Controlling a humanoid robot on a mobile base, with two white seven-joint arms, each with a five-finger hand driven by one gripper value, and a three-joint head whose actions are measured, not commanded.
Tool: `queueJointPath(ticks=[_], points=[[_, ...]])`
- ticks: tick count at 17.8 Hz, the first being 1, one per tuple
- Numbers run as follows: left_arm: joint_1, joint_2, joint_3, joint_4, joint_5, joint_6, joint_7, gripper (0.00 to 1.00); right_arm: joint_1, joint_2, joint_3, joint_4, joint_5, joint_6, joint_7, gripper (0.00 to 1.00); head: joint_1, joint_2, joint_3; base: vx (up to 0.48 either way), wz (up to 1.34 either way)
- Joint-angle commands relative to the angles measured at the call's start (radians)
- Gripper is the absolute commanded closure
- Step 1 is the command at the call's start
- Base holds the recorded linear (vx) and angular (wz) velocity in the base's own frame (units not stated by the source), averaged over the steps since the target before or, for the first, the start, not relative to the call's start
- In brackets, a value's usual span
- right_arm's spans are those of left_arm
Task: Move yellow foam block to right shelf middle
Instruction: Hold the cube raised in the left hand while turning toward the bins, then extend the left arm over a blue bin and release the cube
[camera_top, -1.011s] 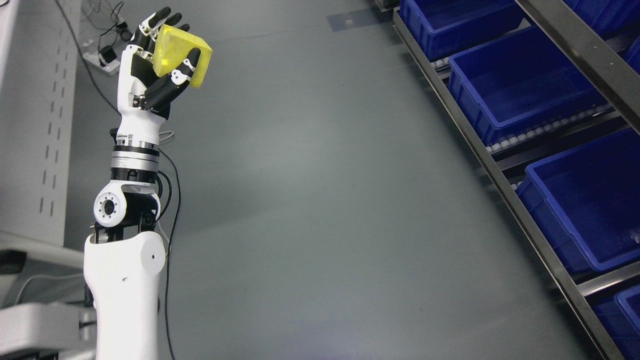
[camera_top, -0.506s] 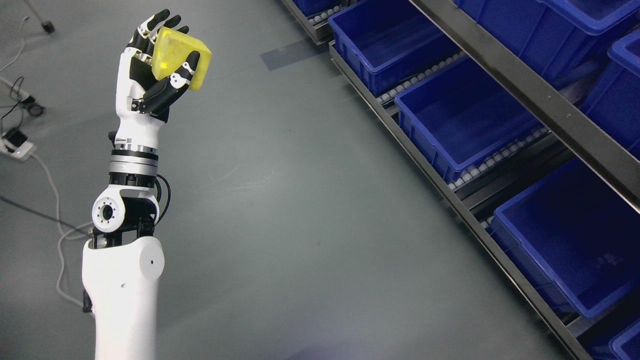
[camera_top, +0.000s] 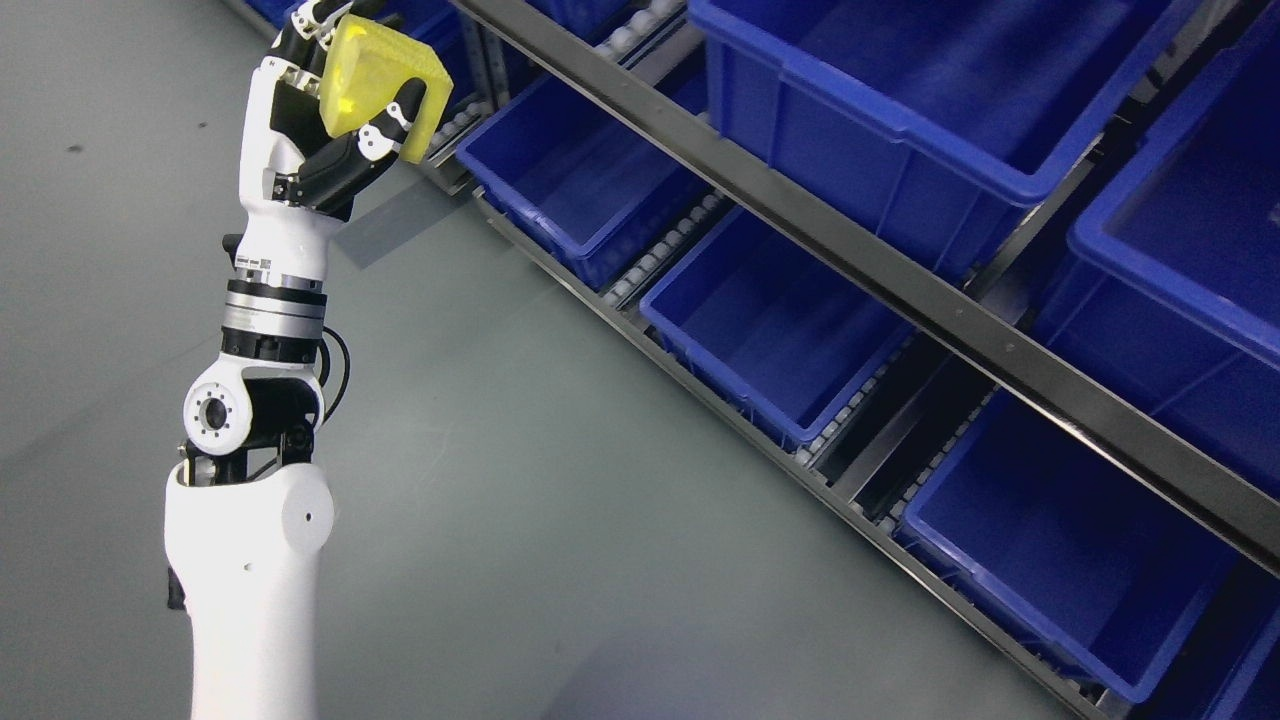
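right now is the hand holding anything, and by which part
The left hand holds the yellow foam block: its back face lies against the palm, with the thumb across its lower front edge.

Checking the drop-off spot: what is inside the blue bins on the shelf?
The blue bins whose insides show look empty: only bare blue floors. The left hand grips the yellow foam block, which covers part of a far bin.

No legible text, labels, brands, numbers or signs anywhere.
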Motion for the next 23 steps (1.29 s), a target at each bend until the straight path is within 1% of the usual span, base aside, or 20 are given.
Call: queueJointPath(ticks=[1, 3, 6, 9, 11, 14, 18, 20, 22, 23], points=[[-0.166, 0.017, -0.203, -0.071, 0.003, 0.096, -0.009, 0.48, 0.002, -0.017, 0.000, -0.017, 0.005, 0.001, 0.000, 0.00, 0.0000, 0.000, 0.000, 0.436, -0.60], [-0.290, 0.017, -0.260, -0.071, 0.003, 0.246, -0.014, 0.48, 0.002, -0.017, 0.000, -0.017, 0.003, 0.001, 0.000, 0.00, 0.0000, 0.000, 0.000, 0.437, -0.57], [-0.433, 0.017, -0.327, -0.071, 0.003, 0.484, -0.023, 0.48, 0.002, -0.017, 0.000, -0.017, 0.003, 0.001, 0.000, 0.00, 0.0000, 0.000, 0.000, 0.330, -0.53], [-0.555, 0.017, -0.390, -0.051, 0.000, 0.650, -0.023, 0.48, 0.002, -0.017, 0.000, -0.017, 0.005, 0.001, 0.000, 0.00, 0.0000, 0.000, 0.000, 0.294, -0.56], [-0.603, 0.017, -0.485, 0.047, -0.067, 0.660, -0.023, 0.47, 0.002, -0.017, 0.000, -0.017, 0.003, 0.001, 0.000, 0.00, 0.0000, 0.000, 0.000, 0.196, -0.45], [-0.574, 0.017, -0.556, 0.174, -0.219, 0.626, -0.023, 0.45, 0.002, -0.017, 0.000, -0.017, 0.003, 0.001, 0.000, 0.00, 0.0000, 0.000, 0.000, 0.132, -0.34], [-0.481, 0.017, -0.541, 0.179, -0.297, 0.621, -0.022, 0.45, 0.002, -0.017, 0.000, -0.017, 0.003, 0.001, 0.000, 0.00, 0.0000, 0.000, 0.000, 0.068, -0.17], [-0.415, 0.017, -0.527, 0.167, -0.302, 0.621, -0.022, 0.44, 0.002, -0.017, 0.000, -0.017, 0.003, 0.001, 0.000, 0.00, 0.0000, 0.000, 0.000, 0.036, -0.07], [-0.381, 0.017, -0.524, 0.152, -0.303, 0.621, -0.022, 0.39, 0.002, -0.017, 0.000, -0.017, 0.003, 0.001, 0.000, 0.00, 0.0000, 0.000, 0.000, 0.022, -0.02], [-0.381, 0.017, -0.525, 0.150, -0.305, 0.623, -0.019, 0.32, 0.002, -0.017, -0.001, -0.017, 0.003, 0.001, 0.000, 0.00, 0.0000, 0.000, 0.000, 0.018, -0.02]])
